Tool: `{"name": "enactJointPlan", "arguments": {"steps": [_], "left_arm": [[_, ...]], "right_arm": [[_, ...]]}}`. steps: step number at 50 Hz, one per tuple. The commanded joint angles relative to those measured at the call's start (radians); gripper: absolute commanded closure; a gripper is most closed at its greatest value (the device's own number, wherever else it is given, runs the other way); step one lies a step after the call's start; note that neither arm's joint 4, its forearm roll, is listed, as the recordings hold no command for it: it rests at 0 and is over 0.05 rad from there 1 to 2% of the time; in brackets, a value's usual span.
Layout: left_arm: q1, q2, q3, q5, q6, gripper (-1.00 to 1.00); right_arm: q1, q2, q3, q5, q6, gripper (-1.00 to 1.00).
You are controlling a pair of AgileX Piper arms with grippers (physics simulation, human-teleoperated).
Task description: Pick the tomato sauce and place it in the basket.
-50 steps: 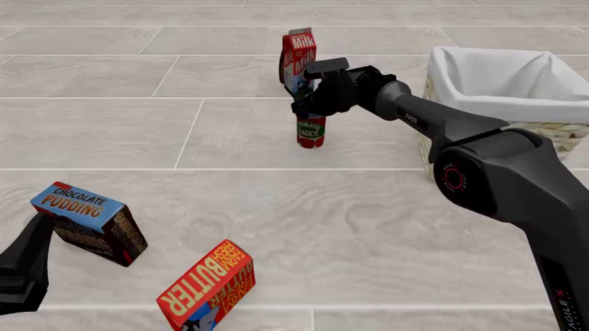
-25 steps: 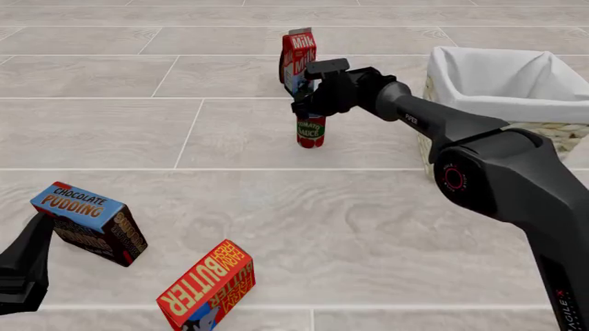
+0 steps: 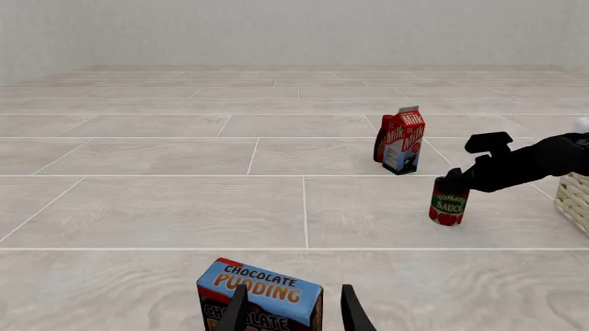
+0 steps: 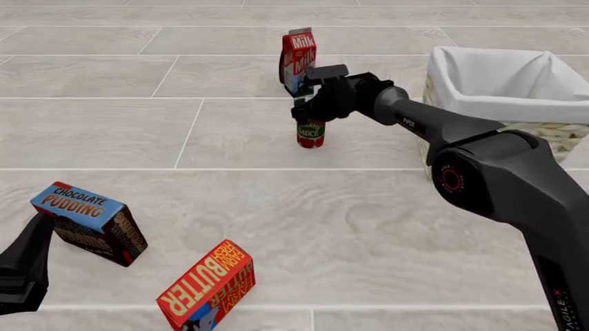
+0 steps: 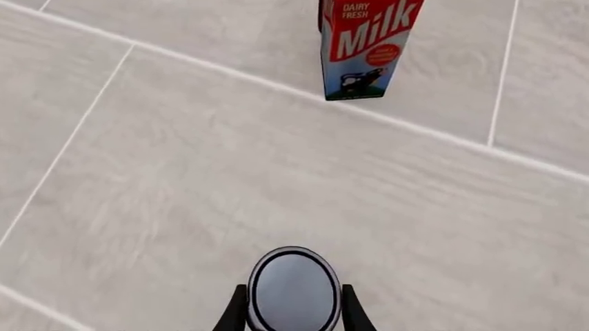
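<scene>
The tomato sauce (image 4: pixel 311 134) is a small can with a red and green label, standing upright on the tiled floor just in front of the milk carton. My right gripper (image 4: pixel 308 114) is down over its top. In the right wrist view the can's dark metal top (image 5: pixel 292 289) sits between the two fingers (image 5: pixel 237 312), which are spread wide and flank it closely; the gripper is open. The basket (image 4: pixel 460 61), wicker with white lining, stands to the right. My left gripper (image 4: pixel 26 265) is open and empty at the near left, by the pudding box.
A red-and-blue milk carton (image 4: pixel 298 54) stands right behind the can. A chocolate pudding box (image 4: pixel 87 219) and a butter box (image 4: pixel 208 286) lie at the near left. In the left wrist view the pudding box (image 3: pixel 262 296) sits just beyond the fingers.
My right gripper has come down lower over the tomato sauce can, its fingers now at the can's sides. The can and the left arm have not moved.
</scene>
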Motion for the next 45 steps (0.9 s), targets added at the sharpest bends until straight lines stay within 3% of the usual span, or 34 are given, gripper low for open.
{"name": "enactJointPlan", "arguments": {"steps": [1,8,22,34,45], "left_arm": [[0.0,0.0,0.0,0.0,0.0,-1.0],[0.0,0.0,0.0,0.0,0.0,-1.0],[0.0,0.0,0.0,0.0,0.0,-1.0],[0.0,0.0,0.0,0.0,0.0,-1.0],[0.0,0.0,0.0,0.0,0.0,-1.0]], "right_arm": [[-0.004,-0.002,0.013,-0.009,-0.018,1.0],[-0.003,-0.024,0.028,-0.013,-0.016,1.0],[0.007,-0.197,0.203,-0.077,-0.043,1.0],[0.047,-0.454,0.355,-0.094,-0.091,1.0],[0.074,-0.699,0.427,-0.029,-0.154,1.0]]}}
